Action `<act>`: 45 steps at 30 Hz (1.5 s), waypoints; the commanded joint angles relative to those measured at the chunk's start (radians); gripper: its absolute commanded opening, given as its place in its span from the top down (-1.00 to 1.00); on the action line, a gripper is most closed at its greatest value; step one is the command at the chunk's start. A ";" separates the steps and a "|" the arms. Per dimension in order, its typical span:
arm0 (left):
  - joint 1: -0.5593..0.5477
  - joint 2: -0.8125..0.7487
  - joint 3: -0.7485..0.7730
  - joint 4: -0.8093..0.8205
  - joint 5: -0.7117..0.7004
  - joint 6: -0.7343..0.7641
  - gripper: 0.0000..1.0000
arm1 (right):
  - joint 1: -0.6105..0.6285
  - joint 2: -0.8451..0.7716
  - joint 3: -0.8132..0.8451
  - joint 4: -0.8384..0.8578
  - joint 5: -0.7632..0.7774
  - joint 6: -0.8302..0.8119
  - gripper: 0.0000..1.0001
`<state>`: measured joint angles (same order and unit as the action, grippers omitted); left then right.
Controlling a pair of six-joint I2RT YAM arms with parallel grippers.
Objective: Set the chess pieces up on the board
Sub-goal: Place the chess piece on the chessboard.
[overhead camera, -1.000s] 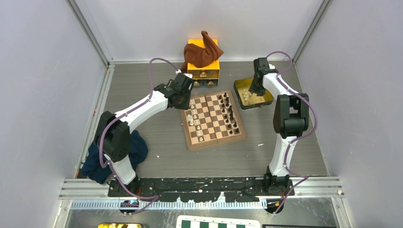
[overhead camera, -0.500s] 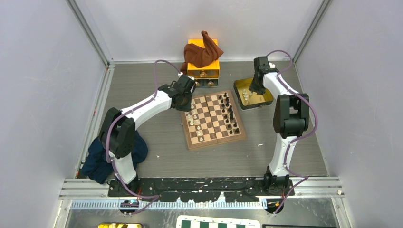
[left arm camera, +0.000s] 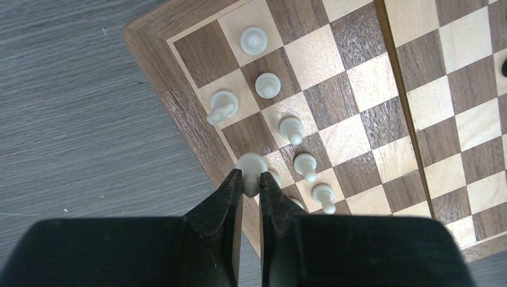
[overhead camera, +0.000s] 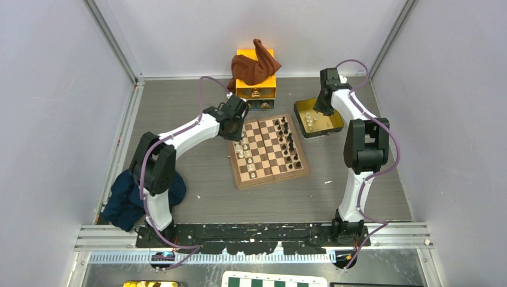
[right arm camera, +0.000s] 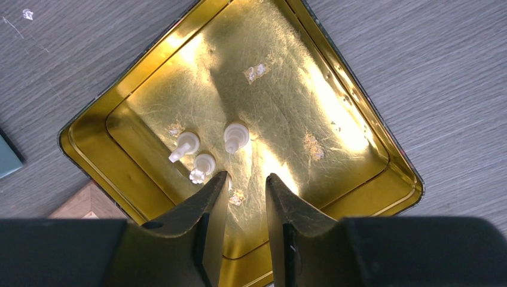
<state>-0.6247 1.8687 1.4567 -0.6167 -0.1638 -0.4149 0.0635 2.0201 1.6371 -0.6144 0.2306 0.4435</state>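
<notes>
Along the nine o'clock edge of the board (left arm camera: 173, 89), left fingers (left arm camera: 230, 197) are pinching a seemingly light, slick white piece (left arm camera: 251, 164) by its head; right fingers (right arm camera: 212, 197) are hanging half-open, empty.

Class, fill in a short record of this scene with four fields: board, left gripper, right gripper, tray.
board: wooden, standing white pieces along one side, dark pieces along the other
left gripper: shut on a held white piece over the board's edge squares
right gripper: open, holding nothing, above the tray
tray: gold, holding several loose white pieces
</notes>
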 commanded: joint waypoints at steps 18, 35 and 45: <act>-0.005 0.059 0.068 0.052 -0.005 0.011 0.99 | 0.000 0.029 0.089 0.004 0.016 -0.017 0.29; -0.005 0.069 0.070 0.035 -0.031 0.012 0.79 | 0.000 0.048 0.102 0.001 0.014 -0.019 0.29; -0.005 0.067 0.066 0.030 -0.034 0.011 0.63 | -0.001 0.047 0.101 0.001 0.013 -0.019 0.29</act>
<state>-0.6247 1.9427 1.4849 -0.5964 -0.1757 -0.4114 0.0635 2.0769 1.6955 -0.6220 0.2306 0.4389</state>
